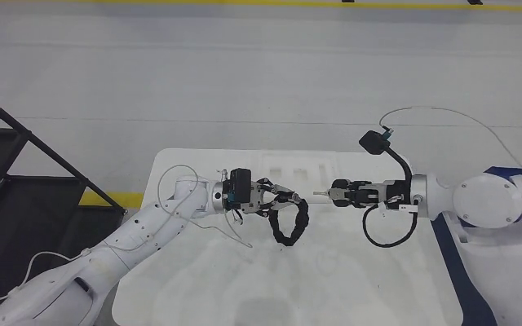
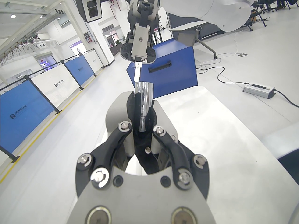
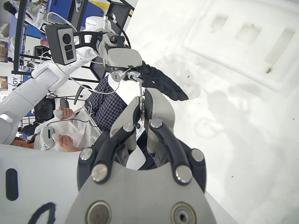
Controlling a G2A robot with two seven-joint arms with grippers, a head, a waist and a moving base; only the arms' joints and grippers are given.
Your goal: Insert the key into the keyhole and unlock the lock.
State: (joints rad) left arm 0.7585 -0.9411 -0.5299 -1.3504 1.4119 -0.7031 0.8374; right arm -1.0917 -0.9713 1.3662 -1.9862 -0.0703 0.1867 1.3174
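Over the middle of the table (image 1: 367, 285), the left gripper (image 1: 279, 196) is clamped on the lock (image 2: 144, 99), whose black cable (image 1: 292, 228) hangs looped. The right gripper (image 1: 330, 194) pinches the key (image 2: 137, 73), which points left at the keyhole (image 3: 115, 77) and seems just short of it.

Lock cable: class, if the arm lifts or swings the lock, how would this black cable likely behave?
The cable hangs in a drooping loop below the left tool, so it is probably floppy and would sway if moved. The chrome cylinder looks like solid metal, so it is likely heavy for its size and smooth, perhaps slippery.
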